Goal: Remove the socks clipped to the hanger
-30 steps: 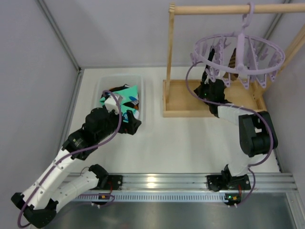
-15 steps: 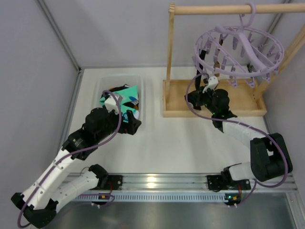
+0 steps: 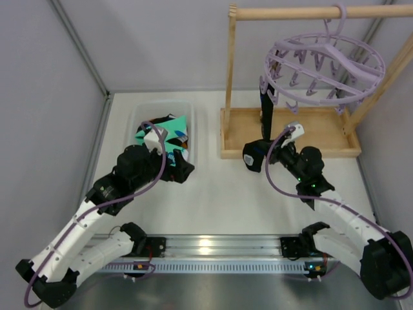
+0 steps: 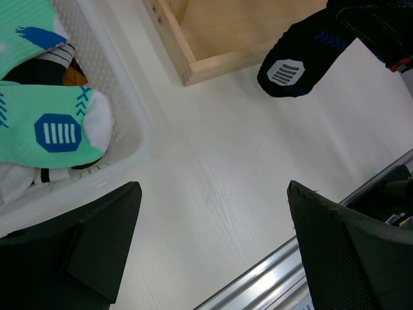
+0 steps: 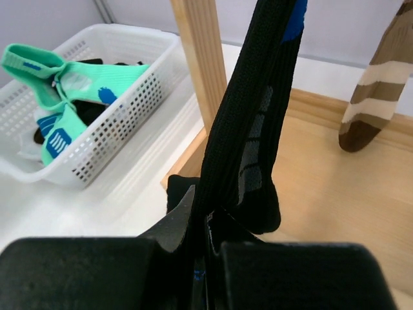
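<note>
**Black sock [image 3: 265, 119] stretched above white table [image 3: 226, 194]**

Your right jaws are clamped on the black sock's middle, its cuff clipped to the lavender hanger [image 3: 327, 44]. Your left jaws gape beside the basket [image 3: 193, 132]. Grey panels enclose the table.

Place: a robot lab test cell.
Walls [image 3: 45, 97]: bare grey panels held by metal posts [image 3: 77, 45], closing in three sides.
Bench [image 3: 226, 194]: plain white top.
Rail [image 3: 213, 245]: aluminium extrusion along the near edge, with two white-and-black arms [image 3: 77, 223] bolted to it.
Props: a wooden frame [image 3: 230, 71], a lavender hanger [image 3: 328, 46] and a white basket [image 3: 161, 105] of socks [image 3: 171, 129], laundry items set out on lab furniture.
</note>
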Robot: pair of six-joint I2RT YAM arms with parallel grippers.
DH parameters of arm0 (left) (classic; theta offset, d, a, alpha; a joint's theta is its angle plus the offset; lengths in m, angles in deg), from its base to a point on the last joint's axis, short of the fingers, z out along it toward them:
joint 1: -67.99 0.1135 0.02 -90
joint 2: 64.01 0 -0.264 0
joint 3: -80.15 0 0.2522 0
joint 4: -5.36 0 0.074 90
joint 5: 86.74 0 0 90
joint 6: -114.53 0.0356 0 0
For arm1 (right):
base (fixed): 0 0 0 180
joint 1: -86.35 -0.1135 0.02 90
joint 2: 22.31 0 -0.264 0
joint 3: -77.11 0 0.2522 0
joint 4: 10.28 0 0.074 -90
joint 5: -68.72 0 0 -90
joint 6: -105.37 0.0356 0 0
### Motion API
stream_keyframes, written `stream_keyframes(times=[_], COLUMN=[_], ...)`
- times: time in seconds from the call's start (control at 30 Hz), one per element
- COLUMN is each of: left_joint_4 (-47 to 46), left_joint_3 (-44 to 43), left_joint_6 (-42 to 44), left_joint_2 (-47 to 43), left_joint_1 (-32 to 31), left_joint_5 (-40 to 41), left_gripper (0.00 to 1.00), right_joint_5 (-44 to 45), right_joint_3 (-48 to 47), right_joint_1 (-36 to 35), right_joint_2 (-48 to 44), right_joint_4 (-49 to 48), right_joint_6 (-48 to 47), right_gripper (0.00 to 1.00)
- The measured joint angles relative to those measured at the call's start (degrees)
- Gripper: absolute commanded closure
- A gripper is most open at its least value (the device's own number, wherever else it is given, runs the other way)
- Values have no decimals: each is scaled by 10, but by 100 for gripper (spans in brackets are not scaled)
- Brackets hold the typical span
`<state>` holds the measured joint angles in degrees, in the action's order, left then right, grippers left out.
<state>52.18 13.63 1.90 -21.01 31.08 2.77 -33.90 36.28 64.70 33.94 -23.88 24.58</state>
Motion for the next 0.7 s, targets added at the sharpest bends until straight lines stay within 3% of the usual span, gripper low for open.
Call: stream_keyframes(times=[0.23,0.7], left_joint_4=[-12,-107], left_joint_3=[-9,-16], left_joint_6=[-14,-38], left_joint_2=[12,47], left_joint_1=[0,-8], left_joint_5=[-38,-131], left_gripper=[2,2], right_joint_5=[-25,-31], right_joint_3=[60,61], right_joint_1=[0,0], right_joint_2=[-121,-311], right_joint_4=[32,200], right_joint_6=[29,94], right_gripper=[100,100])
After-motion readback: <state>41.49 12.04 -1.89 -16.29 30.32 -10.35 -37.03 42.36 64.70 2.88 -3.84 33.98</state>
